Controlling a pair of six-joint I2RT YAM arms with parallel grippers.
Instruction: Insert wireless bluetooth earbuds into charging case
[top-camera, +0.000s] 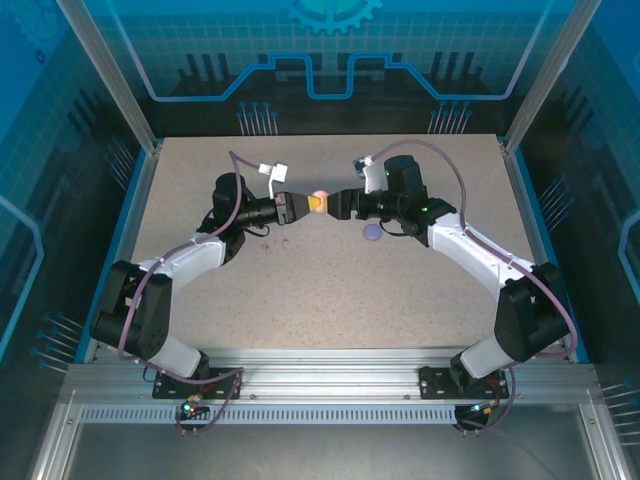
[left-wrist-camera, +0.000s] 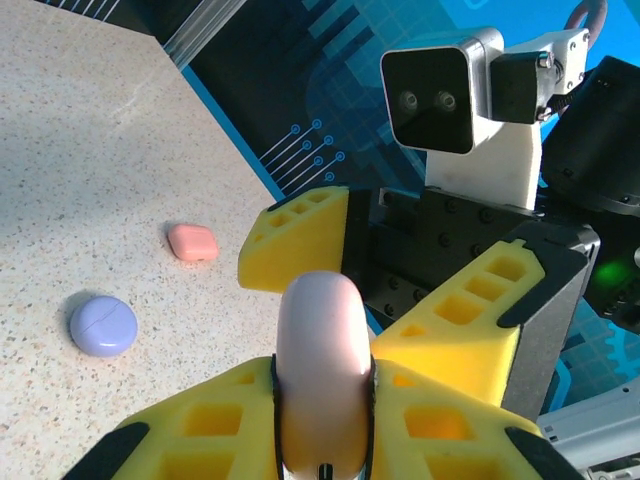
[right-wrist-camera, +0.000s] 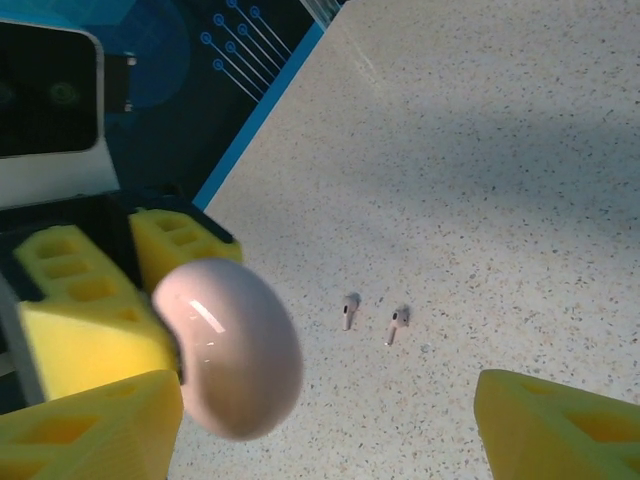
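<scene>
Inspection covered the speckled table (top-camera: 330, 300) and both arms, which met nose to nose above its middle.

Left jaws: closed on the pale pink charging case (left-wrist-camera: 322, 330). The case was held clear of the table, pinched at its sides, with its rounded end projecting towards the opposing arm. From the right wrist view it presented as a smooth, glossy ovoid and appeared closed.

Right jaws: open. Their yellow fingers (left-wrist-camera: 455, 325) stood on either side of the pink case, one above and to the left of it, the other to the right in the left wrist view. In the right wrist view one finger sat close against the case while the other stood well apart from it. Whether the near finger actually touched the case could not be told.

Earbuds: one pale stemmed earbud (right-wrist-camera: 347, 311) and a second earbud (right-wrist-camera: 397, 325) lay on the table, just beside each other but apart. In the top view they lay below the left arm's wrist, on the side nearer the arm bases, and outside any case.

Other items on the table: a purple case (left-wrist-camera: 103, 325), round and closed, lay near the right arm's wrist. A coral case (left-wrist-camera: 193, 243) lay near it, apart from it and closer to the blue table edge.
</scene>
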